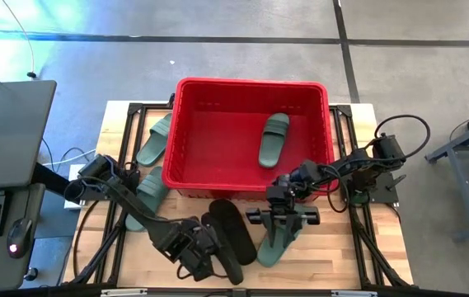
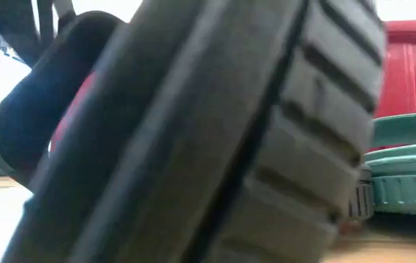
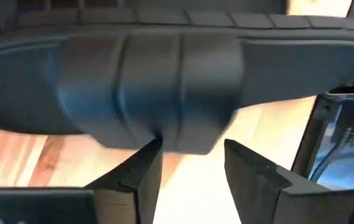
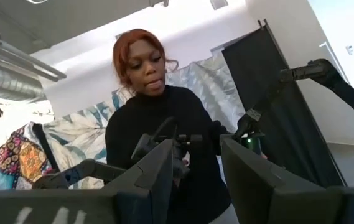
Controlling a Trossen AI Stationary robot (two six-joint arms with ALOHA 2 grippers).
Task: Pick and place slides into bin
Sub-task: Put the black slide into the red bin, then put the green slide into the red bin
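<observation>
- High view: One green slide (image 1: 273, 139) lies in the red bin (image 1: 186, 177). The left gripper (image 1: 204, 252) is above the tabletop (image 1: 341, 252) at a black slide (image 1: 227, 233). The right gripper (image 1: 283, 216) hangs over another green slide (image 1: 275, 241).
- Low view: A dark sole (image 2: 215, 139) fills almost everything (too close to tell more).
- Left wrist view: The fingers (image 3: 142, 171) are open a little, just under the black slide's strap (image 3: 152, 87), holding nothing. They could slip off the rubbery strap.
- Right wrist view: The fingers (image 4: 158, 168) are apart and empty, aimed level at a person (image 4: 158, 124).
</observation>
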